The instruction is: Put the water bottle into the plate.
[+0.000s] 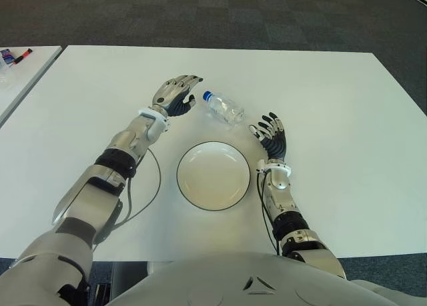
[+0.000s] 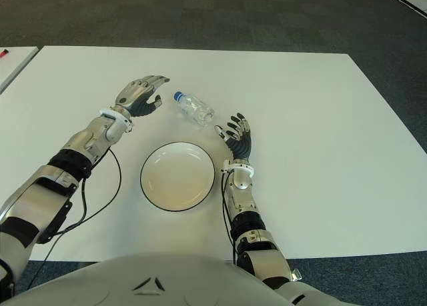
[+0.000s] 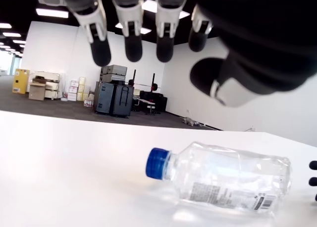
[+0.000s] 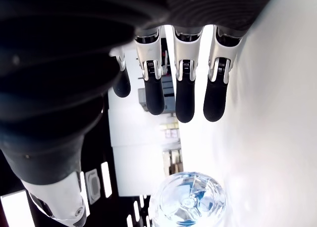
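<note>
A clear water bottle (image 1: 224, 107) with a blue cap lies on its side on the white table (image 1: 333, 106), just beyond the plate. The white plate (image 1: 213, 175) with a dark rim sits in front of me, nothing in it. My left hand (image 1: 177, 95) hovers to the left of the bottle's cap, fingers spread, holding nothing. My right hand (image 1: 270, 134) stands to the right of the bottle's base, fingers extended, apart from it. The bottle (image 3: 223, 180) shows close in the left wrist view, and its base (image 4: 187, 201) shows in the right wrist view.
A second white table (image 1: 20, 76) stands at the far left with small items near its back edge. A black cable (image 1: 143, 199) loops on the table beside my left forearm. Dark carpet lies beyond the far edge.
</note>
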### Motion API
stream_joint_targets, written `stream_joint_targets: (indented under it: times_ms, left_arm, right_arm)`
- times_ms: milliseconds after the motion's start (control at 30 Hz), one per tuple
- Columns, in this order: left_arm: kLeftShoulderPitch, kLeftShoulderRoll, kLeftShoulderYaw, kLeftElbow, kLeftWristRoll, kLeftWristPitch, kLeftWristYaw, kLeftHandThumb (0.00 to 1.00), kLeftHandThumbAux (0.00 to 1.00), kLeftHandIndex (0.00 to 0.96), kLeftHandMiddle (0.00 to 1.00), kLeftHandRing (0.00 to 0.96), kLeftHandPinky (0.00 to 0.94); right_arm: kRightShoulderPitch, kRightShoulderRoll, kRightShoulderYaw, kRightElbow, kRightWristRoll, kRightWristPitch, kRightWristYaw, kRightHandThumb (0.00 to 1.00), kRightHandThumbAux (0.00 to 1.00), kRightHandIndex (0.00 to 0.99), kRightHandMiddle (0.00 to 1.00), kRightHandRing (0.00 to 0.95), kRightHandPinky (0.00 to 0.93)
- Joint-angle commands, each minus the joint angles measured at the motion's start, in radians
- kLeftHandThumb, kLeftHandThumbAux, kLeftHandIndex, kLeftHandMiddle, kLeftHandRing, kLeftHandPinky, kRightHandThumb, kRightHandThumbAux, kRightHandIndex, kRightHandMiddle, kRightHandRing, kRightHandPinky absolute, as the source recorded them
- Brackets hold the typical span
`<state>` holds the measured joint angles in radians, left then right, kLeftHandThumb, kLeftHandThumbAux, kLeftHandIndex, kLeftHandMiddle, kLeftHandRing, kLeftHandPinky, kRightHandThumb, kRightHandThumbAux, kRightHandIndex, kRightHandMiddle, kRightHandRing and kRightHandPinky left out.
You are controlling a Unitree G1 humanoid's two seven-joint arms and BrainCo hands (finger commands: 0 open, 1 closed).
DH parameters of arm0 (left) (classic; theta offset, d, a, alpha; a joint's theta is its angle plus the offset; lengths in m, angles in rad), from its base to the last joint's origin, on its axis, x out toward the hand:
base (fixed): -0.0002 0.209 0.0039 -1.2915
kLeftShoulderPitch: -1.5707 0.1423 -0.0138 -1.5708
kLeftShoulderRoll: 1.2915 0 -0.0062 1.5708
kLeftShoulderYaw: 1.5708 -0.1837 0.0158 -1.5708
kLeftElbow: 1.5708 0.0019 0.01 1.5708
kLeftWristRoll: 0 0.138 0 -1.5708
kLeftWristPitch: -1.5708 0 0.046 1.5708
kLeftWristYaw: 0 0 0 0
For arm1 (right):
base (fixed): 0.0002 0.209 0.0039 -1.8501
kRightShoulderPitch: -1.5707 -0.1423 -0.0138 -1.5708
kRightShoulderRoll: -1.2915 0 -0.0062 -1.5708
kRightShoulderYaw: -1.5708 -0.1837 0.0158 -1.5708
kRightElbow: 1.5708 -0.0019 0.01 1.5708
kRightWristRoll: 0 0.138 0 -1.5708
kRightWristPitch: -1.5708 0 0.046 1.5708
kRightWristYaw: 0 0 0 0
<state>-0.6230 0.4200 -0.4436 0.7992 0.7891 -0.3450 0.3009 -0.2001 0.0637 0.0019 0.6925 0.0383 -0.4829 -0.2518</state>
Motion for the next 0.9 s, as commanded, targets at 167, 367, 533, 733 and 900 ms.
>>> stream_joint_targets:
  times_ms: [167, 367, 533, 733, 900]
  left_arm:
    - [-0.043, 0.001, -0.038, 0.069, 0.027, 0.0, 0.009, 0.719, 0.539, 0.011, 0.078, 0.093, 0.136]
    - [-0.073, -0.001, -0.065, 0.11, 0.045, 0.006, 0.016, 0.723, 0.532, 0.007, 0.07, 0.092, 0.151]
    - [-0.11, -0.007, -0.101, 0.153, 0.078, 0.01, 0.035, 0.713, 0.54, 0.006, 0.069, 0.094, 0.175]
    - [-0.167, -0.017, -0.15, 0.22, 0.106, -0.001, 0.044, 0.706, 0.523, 0.002, 0.067, 0.101, 0.19]
    - [-0.212, -0.022, -0.195, 0.271, 0.132, -0.011, 0.055, 0.713, 0.51, 0.0, 0.06, 0.102, 0.194]
  right_arm:
    - [0.015, 0.076, 0.006, 0.007, 0.0, -0.005, 0.006, 0.646, 0.785, 0.128, 0.226, 0.248, 0.304]
    - [0.015, 0.078, 0.011, 0.011, -0.001, -0.008, 0.006, 0.672, 0.792, 0.126, 0.226, 0.244, 0.298]
    - [0.014, 0.078, 0.017, 0.019, -0.002, -0.014, 0.004, 0.676, 0.795, 0.126, 0.228, 0.245, 0.299]
    - [0.013, 0.08, 0.021, 0.029, -0.006, -0.02, -0.004, 0.678, 0.798, 0.13, 0.235, 0.248, 0.299]
    - [0.013, 0.085, 0.023, 0.036, -0.008, -0.03, -0.01, 0.693, 0.795, 0.136, 0.24, 0.251, 0.296]
